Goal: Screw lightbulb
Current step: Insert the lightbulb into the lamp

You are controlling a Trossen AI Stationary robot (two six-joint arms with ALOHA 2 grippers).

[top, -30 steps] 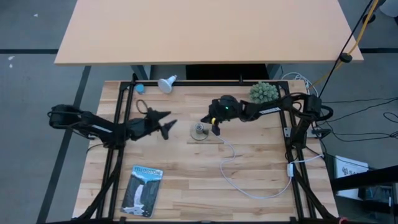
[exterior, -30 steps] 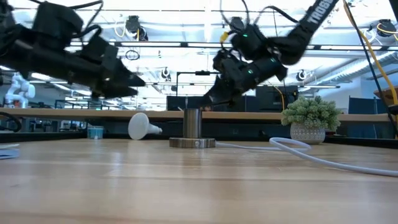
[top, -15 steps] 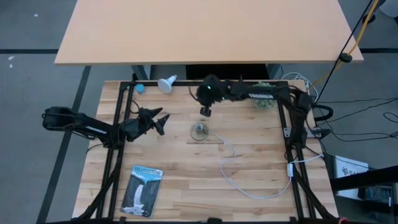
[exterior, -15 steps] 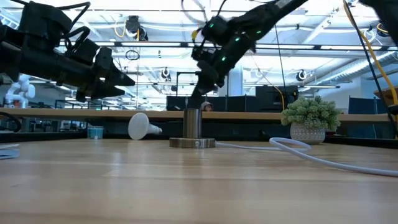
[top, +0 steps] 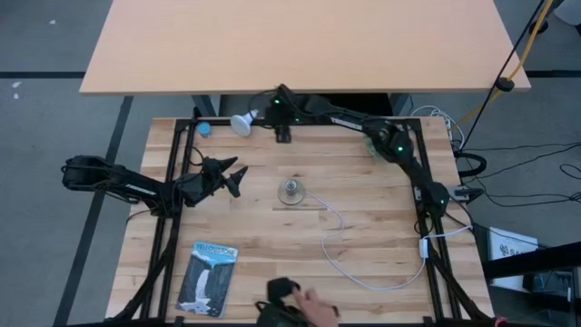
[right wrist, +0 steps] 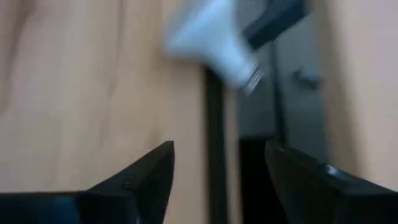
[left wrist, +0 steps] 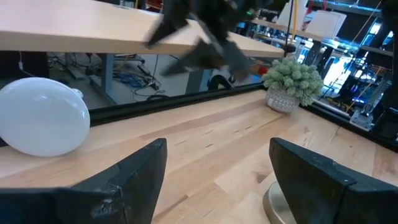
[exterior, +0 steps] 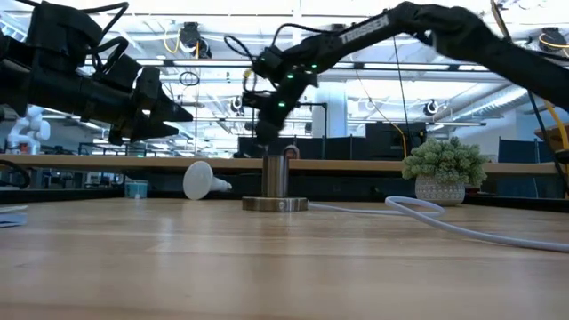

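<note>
Right arm reaching for the lightbulb at the table's far edge

The lightbulb [top: 242, 122] lies on its side at the far edge of the table [top: 363, 254], screw base aimed off the back, untouched. The right gripper [top: 282, 133] hovers just beside it, fingers [right wrist: 146, 180] spread and empty, likely lining up for a pickup. The socket [top: 290, 191] stands mid-table, cord [top: 363, 272] trailing away, ready to receive it. The left gripper [top: 231, 177] waits near the socket, fingers [left wrist: 134, 177] parted, holding nothing.

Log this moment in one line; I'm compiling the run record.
lightbulb: lying at table's far edge, unheld | right gripper: open, beside it | left gripper: open, waiting | socket: empty
</note>
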